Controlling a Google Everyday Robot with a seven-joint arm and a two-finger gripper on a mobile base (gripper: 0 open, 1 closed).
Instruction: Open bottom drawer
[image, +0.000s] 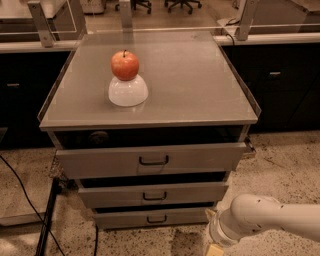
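The end effector (214, 248) hangs low, just right of the bottom drawer (125, 219), probably to approach its handle (156, 219); it is spread wide.

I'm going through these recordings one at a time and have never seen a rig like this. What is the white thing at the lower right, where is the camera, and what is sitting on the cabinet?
The white tube at the lower right is the robot's single arm. At its end is the gripper, the clamp it grasps with. It is low at the picture's bottom edge, just right of the bottom drawer. Most of it is cut off, so nothing can be seen held in it.

There is only one camera view. It looks down from above at the front of a grey metal cabinet; where the camera is mounted is not known.

On the cabinet top sits a white bowl that looks upside down, with a red apple resting on it. Below are three drawers. The bottom drawer, with the smallest front, is the one to open, and its dark handle is untouched.
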